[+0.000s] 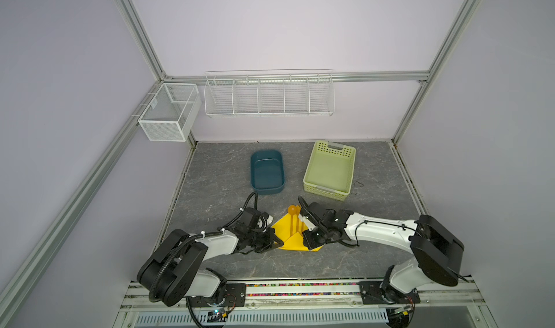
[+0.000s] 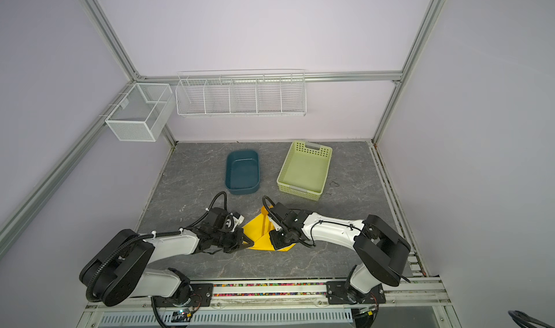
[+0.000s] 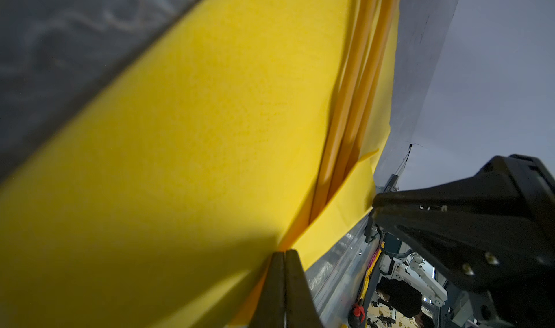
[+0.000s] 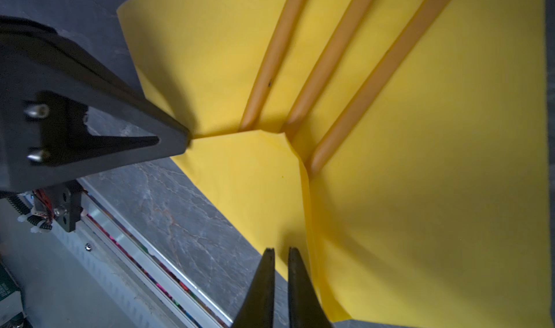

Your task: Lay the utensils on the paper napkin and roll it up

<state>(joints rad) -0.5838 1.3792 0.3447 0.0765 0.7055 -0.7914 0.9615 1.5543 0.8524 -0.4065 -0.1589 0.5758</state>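
Top views both show the paper napkin lying on the desk toward its front, between the two arms. The utensils lie on it side by side, three orange handles running to its near corner; that corner is folded up over the handle ends. In a top view the spoon bowl and the fork tines reach past the napkin's far corner; the third piece's head is hidden by the right arm.

The left claw is pressed together, its tip touching the napkin at one end of the fold; whether paper is caught in it I cannot tell. The right claw stands almost together, a thin slit showing between its fingers, tips just over the folded flap.

Farther back a dark blue tub and a pale green basket stand side by side, well apart from the napkin.
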